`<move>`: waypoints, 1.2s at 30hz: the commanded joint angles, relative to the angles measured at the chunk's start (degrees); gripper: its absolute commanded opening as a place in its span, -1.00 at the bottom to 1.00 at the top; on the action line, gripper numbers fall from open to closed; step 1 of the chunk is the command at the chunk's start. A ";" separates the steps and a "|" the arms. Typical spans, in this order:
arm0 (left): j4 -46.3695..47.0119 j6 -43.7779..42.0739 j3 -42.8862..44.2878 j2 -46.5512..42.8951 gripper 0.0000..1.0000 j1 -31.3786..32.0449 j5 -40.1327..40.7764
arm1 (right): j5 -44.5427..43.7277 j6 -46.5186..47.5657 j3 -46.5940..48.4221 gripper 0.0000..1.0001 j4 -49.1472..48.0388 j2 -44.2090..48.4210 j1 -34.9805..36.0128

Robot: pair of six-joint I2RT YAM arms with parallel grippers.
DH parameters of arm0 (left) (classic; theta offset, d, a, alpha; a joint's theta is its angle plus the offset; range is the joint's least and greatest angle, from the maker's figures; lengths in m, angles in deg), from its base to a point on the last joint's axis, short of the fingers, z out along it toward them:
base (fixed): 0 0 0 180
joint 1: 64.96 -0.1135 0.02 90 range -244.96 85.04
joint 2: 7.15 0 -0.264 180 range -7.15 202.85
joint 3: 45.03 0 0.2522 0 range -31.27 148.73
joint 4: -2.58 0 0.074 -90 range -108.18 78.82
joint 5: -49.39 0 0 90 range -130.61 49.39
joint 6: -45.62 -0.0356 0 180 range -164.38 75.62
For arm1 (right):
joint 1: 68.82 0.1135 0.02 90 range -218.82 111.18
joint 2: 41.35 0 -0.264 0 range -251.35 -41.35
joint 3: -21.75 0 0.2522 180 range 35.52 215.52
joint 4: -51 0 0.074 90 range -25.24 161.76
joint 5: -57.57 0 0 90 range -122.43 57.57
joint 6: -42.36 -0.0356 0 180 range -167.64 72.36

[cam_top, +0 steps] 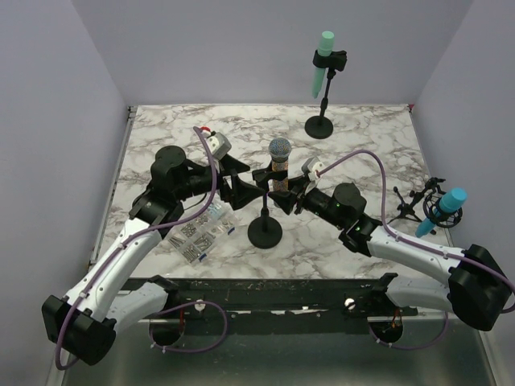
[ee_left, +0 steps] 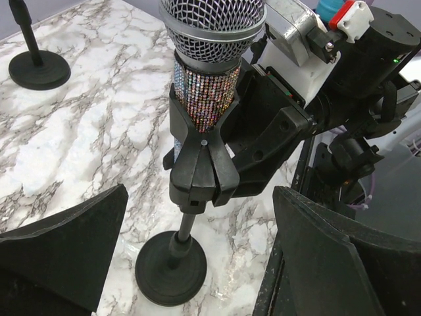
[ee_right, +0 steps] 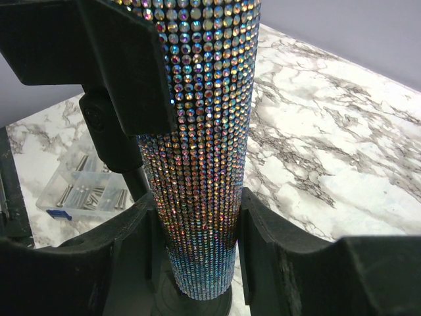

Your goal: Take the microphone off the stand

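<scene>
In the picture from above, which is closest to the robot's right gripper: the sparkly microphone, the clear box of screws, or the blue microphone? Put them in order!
1. Sparkly rhinestone microphone: in the right gripper, centre.
2. Clear plastic box of screws: to the left.
3. Blue microphone on black tripod: far right edge.

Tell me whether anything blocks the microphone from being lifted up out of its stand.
Nothing visible stands above the microphone, so the way up looks free. Only the clip wraps its body, and the right gripper is shut on that body near the clip. The left gripper is open and not touching it.
</scene>
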 commanded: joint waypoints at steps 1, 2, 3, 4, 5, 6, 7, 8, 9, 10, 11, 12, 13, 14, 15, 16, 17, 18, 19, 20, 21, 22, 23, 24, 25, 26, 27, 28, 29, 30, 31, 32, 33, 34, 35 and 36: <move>-1.12 -2.41 3.12 0.80 0.84 1.46 2.78 | -0.37 -0.32 -0.08 -0.99 -1.54 1.31 0.51; -1.46 -2.74 3.44 1.00 0.76 1.58 2.99 | -0.31 -0.27 -0.02 -0.99 -1.41 1.32 0.50; -2.08 -3.13 3.79 1.33 0.68 1.79 3.26 | -0.25 -0.36 0.02 -0.99 -1.40 1.26 0.49; -2.76 -3.53 4.31 1.63 0.60 2.06 3.42 | -0.25 -0.40 0.02 -0.99 -1.47 1.14 0.50; -3.22 -3.73 4.75 2.08 0.54 2.40 3.46 | -0.24 -0.43 0.00 -0.99 -1.56 1.03 0.50; -3.68 -3.86 5.07 2.47 0.51 2.60 3.48 | -0.20 -0.56 0.07 -0.99 -1.63 0.87 0.49; -4.01 -3.95 5.31 2.86 0.50 2.93 3.60 | -0.17 -0.50 0.13 -0.99 -1.67 0.72 0.51; -4.21 -3.96 5.49 3.17 0.50 3.13 3.80 | 0.01 -0.57 0.15 -0.99 -1.67 0.64 0.51; -4.41 -4.09 5.69 3.40 0.50 3.39 4.03 | 0.03 -0.70 0.19 -0.98 -1.74 0.58 0.57; -4.60 -4.15 5.72 3.58 0.50 3.57 4.40 | 0.07 -0.79 0.16 -0.99 -1.84 0.51 0.58; -4.61 -4.26 5.78 3.75 0.50 3.70 4.50 | 0.11 -0.81 0.19 -0.99 -1.93 0.49 0.58; -4.63 -4.31 5.93 3.86 0.48 3.79 4.53 | 0.13 -0.90 0.21 -0.99 -1.93 0.50 0.62; -4.55 -4.31 5.98 4.07 0.43 3.93 4.55 | 0.22 -0.89 0.21 -0.99 -2.01 0.49 0.58; -4.54 -4.22 6.06 4.36 0.38 4.05 4.60 | 0.20 -0.96 0.18 -0.99 -2.06 0.49 0.58; -4.62 -4.14 6.32 4.63 0.31 4.25 4.51 | 0.17 -0.95 0.22 -0.99 -2.11 0.41 0.58; -4.77 -4.00 6.55 4.98 0.26 4.53 4.57 | 0.25 -0.98 0.21 -0.99 -2.11 0.43 0.58; -4.79 -3.76 6.66 5.16 0.21 4.63 4.91 | 0.32 -1.03 0.18 -0.99 -2.11 0.36 0.62; -4.76 -3.52 6.73 5.31 0.17 4.59 5.19 | 0.33 -1.05 0.25 -0.99 -2.03 0.34 0.60; -4.62 -3.44 6.75 5.37 0.13 4.75 5.22 | 0.28 -1.03 0.26 -0.99 -1.94 0.36 0.67; -4.67 -3.50 6.83 5.36 0.09 4.71 5.37 | 0.22 -1.03 0.20 -0.99 -1.80 0.40 0.67; -4.62 -3.52 6.85 5.32 0.05 4.76 5.56 | 0.15 -1.06 0.17 -0.99 -1.76 0.49 0.68; -4.63 -3.52 6.86 5.29 0.00 4.76 5.89 | 0.08 -1.07 0.09 -0.99 -1.76 0.56 0.68; -4.75 -3.56 6.85 5.36 -0.04 4.81 5.94 | -0.01 -1.02 0.03 -0.99 -1.76 0.74 0.67; -4.70 -3.60 6.90 5.49 -0.09 4.84 5.85 | -0.10 -1.02 -0.07 -0.99 -1.76 0.88 0.71; -4.79 -3.61 6.98 5.61 -0.13 4.85 5.82 | -0.12 -1.03 -0.03 -0.99 -1.76 0.91 0.76; -5.04 -3.61 7.20 5.85 -0.22 4.85 5.68 | -0.19 -1.02 -0.08 -0.99 -1.69 0.94 0.80; -5.29 -3.74 7.40 6.04 -0.33 4.92 5.42 | -0.19 -1.02 -0.07 -0.99 -1.67 1.05 0.78; -5.60 -3.86 7.53 6.22 -0.45 4.92 5.39 | -0.29 -1.11 -0.12 -0.99 -1.74 1.04 0.85; -5.80 -4.10 7.65 6.28 -0.60 4.94 5.39 | -0.60 -1.07 -0.14 -0.99 -1.76 1.13 0.84; -6.06 -4.17 7.74 6.25 -0.73 4.94 5.35 | -0.81 -1.03 -0.16 -0.99 -1.76 1.19 0.84; -6.27 -4.42 7.75 6.17 -0.94 4.93 5.75 | -1.14 -1.02 -0.25 -0.99 -1.76 1.30 0.87; -6.30 -4.48 7.61 6.03 -1.00 4.94 6.28 | -1.53 -1.15 -0.35 -0.99 -1.84 1.41 0.85; -6.29 -4.61 7.41 5.91 -1.00 4.94 6.48 | -2.19 -1.27 -0.53 -0.99 -1.91 1.50 0.85; -6.45 -4.82 7.42 5.82 -1.00 4.93 6.53 | -2.86 -1.35 -0.72 -0.99 -2.08 1.80 0.85; -6.53 -4.84 7.25 5.76 -1.00 4.94 6.68 | -3.76 -1.46 -0.93 -0.99 -2.26 2.04 0.84; -6.48 -4.84 7.14 5.64 -1.00 4.94 6.99 | -4.75 -1.70 -1.07 -0.99 -2.49 2.28 0.84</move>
